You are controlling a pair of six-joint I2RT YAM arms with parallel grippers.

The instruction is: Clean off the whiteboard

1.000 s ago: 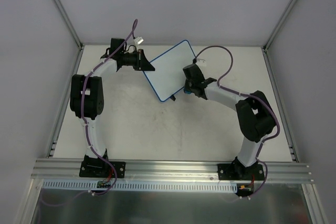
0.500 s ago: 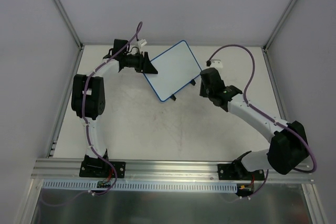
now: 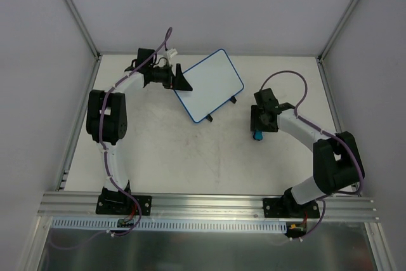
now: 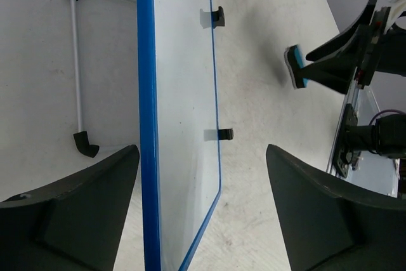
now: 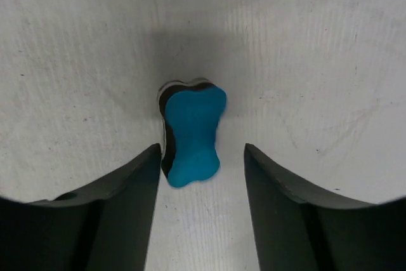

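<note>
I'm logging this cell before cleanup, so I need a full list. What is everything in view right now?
Whiteboard: one, white with a blue rim, far middle of the table, turned at an angle.
Clip feet: two, black, on the board's near-right edge.
Eraser: one, blue, bone-shaped, on the table right of the board.
Silver bar: one, black ends, beyond the board's rim in the left wrist view; what it belongs to is unclear.
Table: one, off-white, scuffed.
Left gripper: one, black fingers open, straddling the board's left edge.
Right gripper: one, black fingers open on either side of the eraser, not touching it.
</note>
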